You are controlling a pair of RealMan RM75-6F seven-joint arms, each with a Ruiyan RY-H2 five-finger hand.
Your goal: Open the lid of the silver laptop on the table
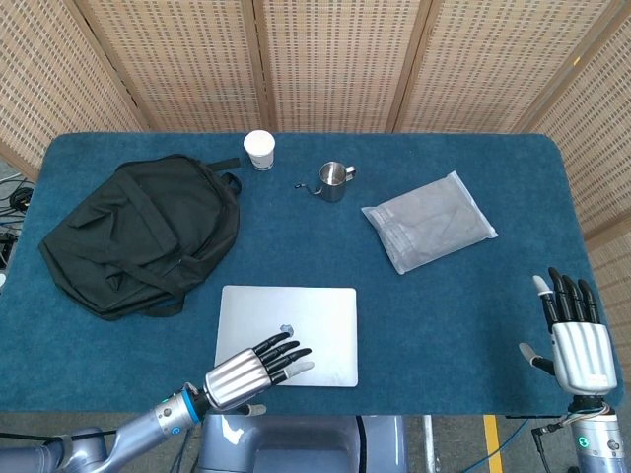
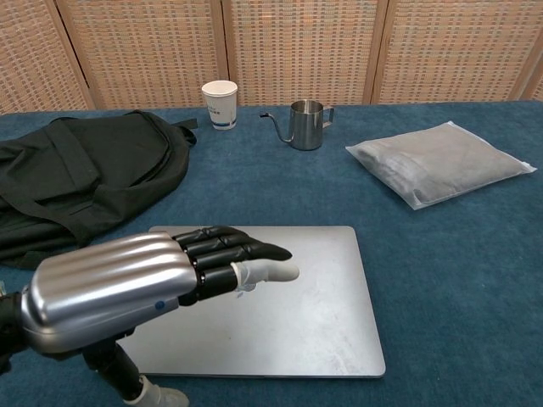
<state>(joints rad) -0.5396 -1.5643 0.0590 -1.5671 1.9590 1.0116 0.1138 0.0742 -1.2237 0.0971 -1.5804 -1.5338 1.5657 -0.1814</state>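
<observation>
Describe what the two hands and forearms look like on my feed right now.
Both the left hand and right hand have ribbed silver metal backs, black fingers and pale tips. Grey wrists carry a small blue-green mark. Cables trail below the right wrist.

A closed silver laptop (image 1: 287, 335) lies flat near the front edge of the blue surface (image 1: 463, 315). The left hand (image 1: 254, 370) reaches in from the lower left, palm down and fingers extended, its fingertips (image 1: 299, 357) lying over the laptop's front half near the logo. The right hand (image 1: 577, 340) stands at the lower right edge, fingers straight, spread and pointing upward, holding nothing. A black backpack (image 1: 138, 234) lies at the left. A white paper cup (image 1: 259, 150) and a small steel pitcher (image 1: 333, 180) stand toward the back. A grey plastic-wrapped package (image 1: 429, 234) lies to the right of the pitcher.
</observation>
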